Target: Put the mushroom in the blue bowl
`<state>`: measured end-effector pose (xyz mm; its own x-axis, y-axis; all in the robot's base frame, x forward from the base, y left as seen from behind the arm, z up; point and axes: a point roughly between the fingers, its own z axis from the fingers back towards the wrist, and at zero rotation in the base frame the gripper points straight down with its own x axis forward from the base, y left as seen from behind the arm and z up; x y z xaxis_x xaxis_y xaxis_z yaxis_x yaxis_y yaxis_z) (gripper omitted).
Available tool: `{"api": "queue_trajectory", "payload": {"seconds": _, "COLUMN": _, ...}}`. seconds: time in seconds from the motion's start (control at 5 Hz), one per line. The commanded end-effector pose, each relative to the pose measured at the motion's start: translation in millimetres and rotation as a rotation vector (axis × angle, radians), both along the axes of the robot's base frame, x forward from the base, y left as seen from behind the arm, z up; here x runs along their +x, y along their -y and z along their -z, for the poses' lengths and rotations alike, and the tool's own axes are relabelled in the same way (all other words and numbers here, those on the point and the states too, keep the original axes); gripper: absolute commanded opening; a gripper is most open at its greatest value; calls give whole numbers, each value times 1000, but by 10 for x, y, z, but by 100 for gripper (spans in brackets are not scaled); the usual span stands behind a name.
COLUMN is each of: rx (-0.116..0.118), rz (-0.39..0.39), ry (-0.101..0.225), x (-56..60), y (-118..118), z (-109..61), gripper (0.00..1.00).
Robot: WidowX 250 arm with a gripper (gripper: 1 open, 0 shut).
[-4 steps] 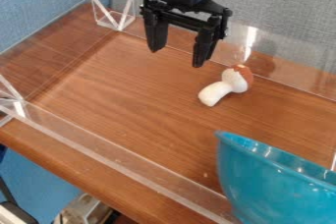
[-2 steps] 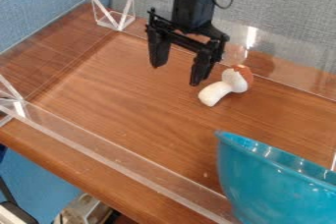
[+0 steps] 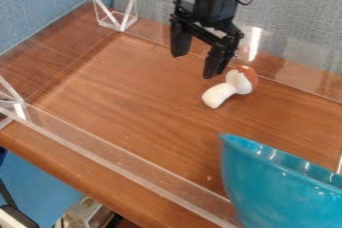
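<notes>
The mushroom [image 3: 229, 87] lies on its side on the wooden table, its cream stem pointing toward the front left and its reddish-brown cap toward the back right. My black gripper [image 3: 197, 62] hangs just left of and above it, open, with nothing between its fingers [image 3: 215, 65]. Only part of the blue bowl [image 3: 283, 184] shows, at the bottom right corner, empty as far as I can see.
Low clear acrylic walls [image 3: 107, 162] run around the wooden table [image 3: 120, 92], with a triangular bracket [image 3: 114, 14] at the back left corner. A grey fabric backdrop stands behind.
My gripper has moved right, toward the mushroom, and turned so its fingers stand closer together in view. It stays open. The mushroom and bowl have not moved.
</notes>
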<state>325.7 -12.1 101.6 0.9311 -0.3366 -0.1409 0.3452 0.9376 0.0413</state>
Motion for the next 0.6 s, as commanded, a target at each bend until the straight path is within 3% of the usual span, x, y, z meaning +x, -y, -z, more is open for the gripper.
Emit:
{"api": "queue_trajectory", "payload": {"seconds": 0.0, "rx": 7, "rz": 123, "ry": 50, "x": 175, "y": 59, "z": -193, "gripper": 100}}
{"api": "queue_trajectory", "payload": {"seconds": 0.4, "rx": 17, "rz": 370, "ry": 5, "x": 246, "y": 323, "z": 56, "gripper": 100}}
